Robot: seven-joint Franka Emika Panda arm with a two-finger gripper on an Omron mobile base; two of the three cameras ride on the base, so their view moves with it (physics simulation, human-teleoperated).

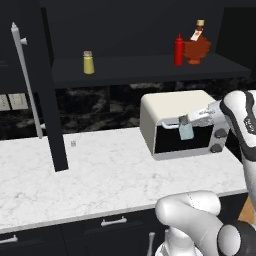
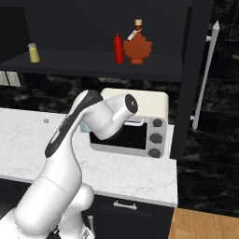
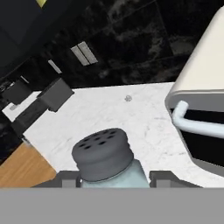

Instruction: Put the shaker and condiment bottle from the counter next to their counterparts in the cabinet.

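Note:
The pale blue-grey shaker (image 1: 186,131) with its grey cap hangs in the air in front of the toaster oven, above the counter (image 1: 100,170). My gripper (image 1: 185,127) is shut on it. In the hand view the shaker (image 3: 103,153) sits between the two fingertips (image 3: 69,180) of my gripper (image 3: 113,178). The red condiment bottle (image 1: 178,50) stands on the cabinet shelf (image 1: 140,70) right beside the squat brown bottle (image 1: 196,47). The yellow shaker (image 1: 88,62) stands alone further left on that shelf.
A cream toaster oven (image 1: 175,107) with a white handle stands on the counter just behind the held shaker. The open cabinet door (image 1: 47,100) with its silver bar handle (image 1: 25,80) hangs at the left. A small grey knob (image 1: 73,143) lies on the marble.

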